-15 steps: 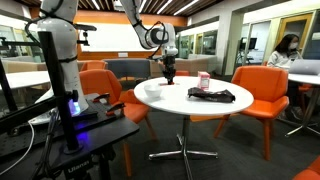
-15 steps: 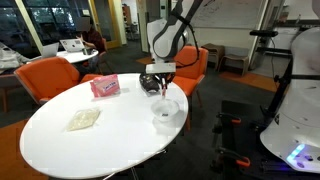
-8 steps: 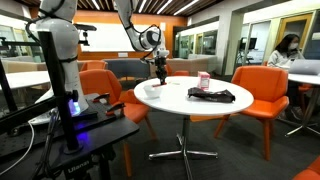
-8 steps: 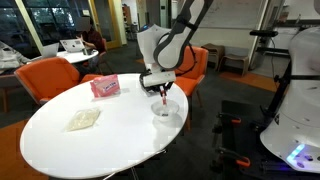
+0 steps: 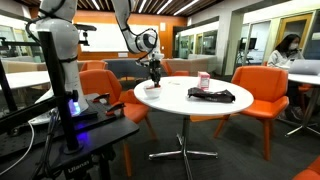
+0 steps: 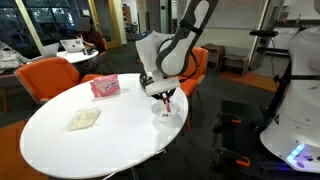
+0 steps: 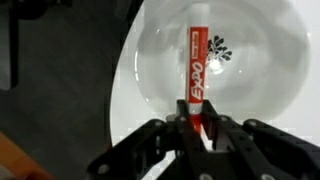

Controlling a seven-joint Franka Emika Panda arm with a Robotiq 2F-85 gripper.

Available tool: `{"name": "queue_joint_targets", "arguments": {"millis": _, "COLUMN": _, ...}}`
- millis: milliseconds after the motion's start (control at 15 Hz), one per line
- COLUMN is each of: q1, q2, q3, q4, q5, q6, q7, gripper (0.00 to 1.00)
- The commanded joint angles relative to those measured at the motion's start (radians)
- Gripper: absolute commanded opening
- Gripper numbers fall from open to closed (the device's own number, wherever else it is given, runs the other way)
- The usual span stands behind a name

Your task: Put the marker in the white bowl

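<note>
The black Robotiq gripper (image 7: 197,125) is clamped on the lower end of a thin red marker (image 7: 197,68); in the wrist view its two jaws press against the pen from either side. The marker's white lettering runs along its length, and the barrel reaches away from the jaws across the inside of the shallow round white bowl (image 7: 145,75). The marker is held over the bowl's hollow, but whether its far tip touches the bowl's floor cannot be told. A small dark flower-like mark sits on the bowl's inside, just beside the marker's upper part. In both exterior views the gripper (image 5: 155,72) (image 6: 162,92) hangs pointing downward directly above the bowl (image 5: 152,90) (image 6: 167,109), close over it. The bowl stands near the edge of a round white table (image 5: 190,105) (image 6: 90,145). The white robot arm (image 5: 130,25) (image 6: 185,30) bends down to the gripper from above. Farther along the tabletop, well apart from the bowl, stand a pink-and-white rectangular box (image 5: 204,80) and, just beside it, a flat black cloth-like object (image 5: 212,95). Orange chairs (image 5: 265,90) (image 6: 50,75) ring the table.
</note>
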Motion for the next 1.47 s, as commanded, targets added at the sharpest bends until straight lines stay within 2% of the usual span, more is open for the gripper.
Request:
{"name": "queue_joint_targets", "arguments": {"millis": 0, "q1": -0.010, "q2": -0.018, "q3": 0.008, "q4": -0.011, "q5": -0.035, "q6": -0.021, "q7": 0.032, "gripper": 0.44}}
{"name": "queue_joint_targets", "arguments": {"millis": 133, "q1": -0.012, "q2": -0.026, "q3": 0.009, "q4": -0.014, "q5": -0.038, "q6": -0.016, "q7": 0.030, "gripper": 0.52}}
{"name": "queue_joint_targets", "arguments": {"millis": 333, "q1": -0.015, "q2": -0.049, "q3": 0.009, "q4": -0.023, "q5": -0.043, "q6": -0.008, "q7": 0.030, "gripper": 0.76}}
{"name": "queue_joint_targets", "arguments": {"millis": 533, "q1": -0.037, "q2": -0.104, "q3": 0.038, "q4": -0.040, "q5": 0.015, "q6": -0.034, "q7": -0.024, "gripper": 0.98}}
{"name": "queue_joint_targets", "arguments": {"millis": 733, "q1": -0.066, "q2": -0.173, "q3": 0.084, "q4": -0.071, "q5": 0.077, "q6": -0.081, "q7": -0.118, "gripper": 1.00}}
{"name": "queue_joint_targets", "arguments": {"millis": 867, "q1": -0.084, "q2": -0.230, "q3": 0.120, "q4": -0.090, "q5": 0.115, "q6": -0.132, "q7": -0.252, "gripper": 1.00}}
{"name": "queue_joint_targets", "arguments": {"millis": 1067, "q1": -0.102, "q2": -0.304, "q3": 0.147, "q4": -0.097, "q5": 0.081, "q6": -0.209, "q7": -0.332, "gripper": 1.00}}
{"name": "queue_joint_targets", "arguments": {"millis": 1400, "q1": -0.141, "q2": -0.423, "q3": 0.190, "q4": -0.110, "q5": 0.090, "q6": -0.278, "q7": -0.487, "gripper": 1.00}}
